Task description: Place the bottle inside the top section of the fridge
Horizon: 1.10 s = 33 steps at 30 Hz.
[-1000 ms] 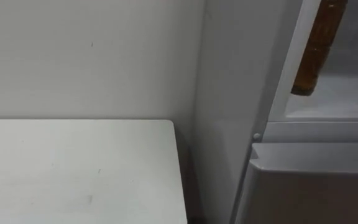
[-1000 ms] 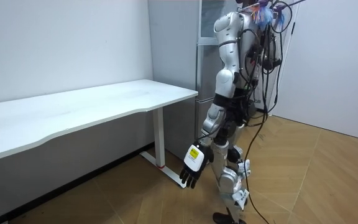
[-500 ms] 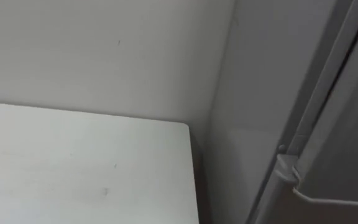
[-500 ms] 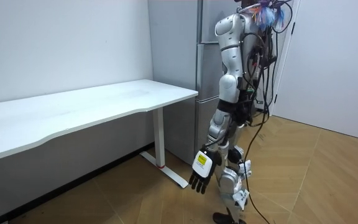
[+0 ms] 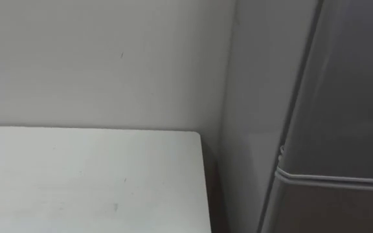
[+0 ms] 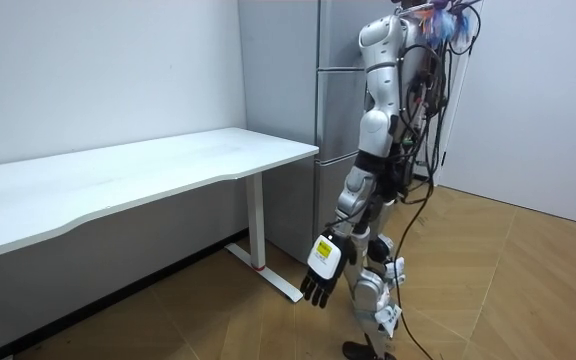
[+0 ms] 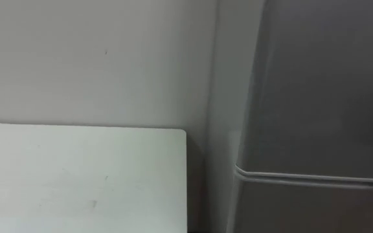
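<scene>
A second ago we saw the brown bottle standing inside the open upper fridge. Now the upper fridge (image 5: 342,90) is shut, its grey door closed across the place where the bottle stood. A thin seam parts it from the lower door (image 5: 335,207).

The left robot hand (image 6: 322,272) still hangs low at the robot's side as it stands before the fridge, fingers loose and apart, holding nothing. Above that robot hand, toward the room view's left, lies the tabletop (image 6: 138,170). A narrow dark gap separates its end edge from the fridge side. The white table leg (image 6: 257,225) stands near the hand on that same side. On the hand's other side we have open wooden floor (image 6: 498,290).
</scene>
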Tool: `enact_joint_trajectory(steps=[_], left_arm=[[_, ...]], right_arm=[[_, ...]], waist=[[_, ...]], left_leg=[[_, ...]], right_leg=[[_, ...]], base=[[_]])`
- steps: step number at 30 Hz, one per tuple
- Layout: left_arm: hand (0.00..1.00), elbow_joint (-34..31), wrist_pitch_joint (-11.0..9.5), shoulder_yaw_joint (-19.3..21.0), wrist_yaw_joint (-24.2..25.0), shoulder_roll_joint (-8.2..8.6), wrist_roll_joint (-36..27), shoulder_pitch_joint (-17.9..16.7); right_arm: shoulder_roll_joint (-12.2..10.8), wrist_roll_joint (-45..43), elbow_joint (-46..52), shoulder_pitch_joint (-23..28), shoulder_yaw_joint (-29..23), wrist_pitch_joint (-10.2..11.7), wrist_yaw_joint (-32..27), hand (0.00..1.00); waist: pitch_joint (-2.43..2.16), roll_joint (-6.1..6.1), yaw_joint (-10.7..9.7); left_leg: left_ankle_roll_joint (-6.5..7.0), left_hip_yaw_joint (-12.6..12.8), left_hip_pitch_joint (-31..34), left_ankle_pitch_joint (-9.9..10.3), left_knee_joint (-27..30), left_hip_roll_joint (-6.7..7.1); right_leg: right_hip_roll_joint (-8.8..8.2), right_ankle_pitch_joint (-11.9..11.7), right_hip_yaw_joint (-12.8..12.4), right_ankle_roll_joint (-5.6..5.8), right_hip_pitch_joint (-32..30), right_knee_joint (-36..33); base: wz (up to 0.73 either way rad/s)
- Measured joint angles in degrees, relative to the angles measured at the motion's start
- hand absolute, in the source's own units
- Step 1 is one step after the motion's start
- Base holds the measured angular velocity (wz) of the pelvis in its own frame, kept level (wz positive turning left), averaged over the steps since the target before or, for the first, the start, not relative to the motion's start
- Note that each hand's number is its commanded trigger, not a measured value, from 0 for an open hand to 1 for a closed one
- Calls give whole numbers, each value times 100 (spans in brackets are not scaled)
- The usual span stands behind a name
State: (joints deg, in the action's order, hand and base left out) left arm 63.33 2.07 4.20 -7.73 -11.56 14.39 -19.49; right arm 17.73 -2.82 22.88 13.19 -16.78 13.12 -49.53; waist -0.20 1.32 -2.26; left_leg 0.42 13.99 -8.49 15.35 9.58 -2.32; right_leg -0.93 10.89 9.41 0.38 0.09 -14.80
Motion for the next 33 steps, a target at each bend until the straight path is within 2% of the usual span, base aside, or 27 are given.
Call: enact_joint_trajectory(steps=[5, 11, 16, 22, 27, 33], left_arm=[[0, -28, -1, 1, 0, 2, 111, 2], [0, -18, -33, -20, 1, 2, 139, 61], [0, -62, -115, -231, 73, -34, 85, 155], [0, -68, -120, -253, 76, -36, 85, 207], [0, -92, -118, -257, 75, -46, 85, 191], [0, -106, -110, -210, 99, -44, 88, 46]], right_arm=[[-3, -399, 44, 35, 108, -48, 105, 0], [-6, -506, 43, 62, 676, -57, 259, 0], [-10, -461, 26, 60, 721, -47, 221, 0], [-11, -423, -15, 56, 770, -49, 222, 0], [-11, -342, -93, 50, 716, -4, 255, 0], [-21, -67, -214, 54, 641, 63, 474, 0]], waist=[[-6, 29, 65], [-5, 39, 162], [15, 46, 215], [24, 71, 236], [21, 82, 227], [3, 168, 153]], left_leg=[[-6, 26, -13, -3, -9, -8], [-7, 20, 6, -4, 7, -7], [-7, 11, 13, -4, 16, -8], [-7, 13, 14, -3, 12, -8], [-7, 15, 2, -3, 8, -10], [-6, -10, 2, -3, -6, -12]], right_leg=[[17, -23, -8, -27, 10, -23], [11, -24, -2, -28, -15, -37], [8, -27, 2, -32, -19, -30], [7, -30, 0, -35, -29, -45], [7, -39, 11, -37, -4, -25], [4, -62, 28, -34, 28, 11]], base=[[-3], [-1], [0], [0], [0], [0]])
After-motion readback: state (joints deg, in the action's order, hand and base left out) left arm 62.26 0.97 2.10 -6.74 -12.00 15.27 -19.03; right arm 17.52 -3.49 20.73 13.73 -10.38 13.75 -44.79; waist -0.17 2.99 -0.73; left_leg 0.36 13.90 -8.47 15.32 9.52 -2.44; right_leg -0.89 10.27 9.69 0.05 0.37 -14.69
